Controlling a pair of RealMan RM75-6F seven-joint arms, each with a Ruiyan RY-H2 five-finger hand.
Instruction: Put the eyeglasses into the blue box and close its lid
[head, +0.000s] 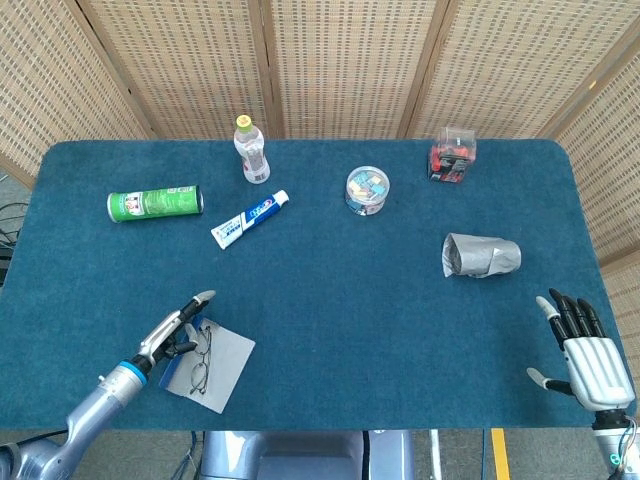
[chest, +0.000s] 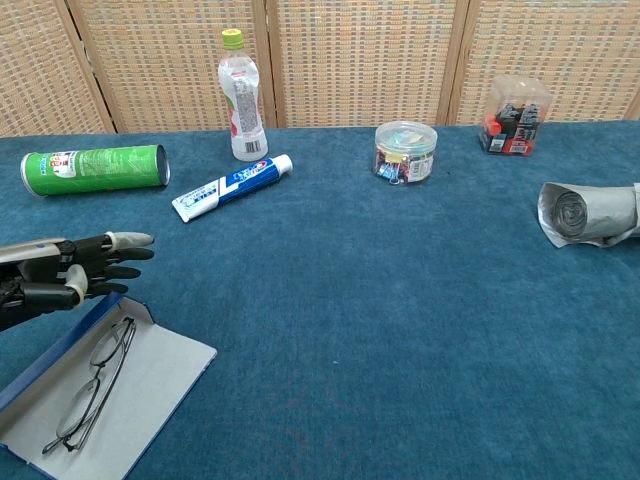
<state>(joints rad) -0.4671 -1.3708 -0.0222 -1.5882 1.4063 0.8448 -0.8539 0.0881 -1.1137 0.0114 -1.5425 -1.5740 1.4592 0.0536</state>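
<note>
A broad stretch of bare table (head: 340, 300) lies open between the two hands. Obstacles line the far side: green can (head: 155, 204), bottle (head: 251, 149), toothpaste tube (head: 250, 219), round tub (head: 366, 190) and clear box (head: 453, 153). A grey roll (head: 481, 255) sits ahead of the right hand (head: 583, 352), well apart from it.

Bright, even light; soft shadows; sharp focus.

1. One pair of eyeglasses (chest: 90, 385)
2. One blue box (chest: 60, 345), lid open
3. One green can (head: 155, 204)
4. One plastic bottle (head: 251, 150)
5. One toothpaste tube (head: 250, 219)
6. One round clear tub (head: 367, 190)
7. One clear square container (head: 453, 154)
8. One grey roll (head: 481, 256)
9. Two robot hands: left hand (head: 178, 324), right hand (head: 582, 350)
</note>
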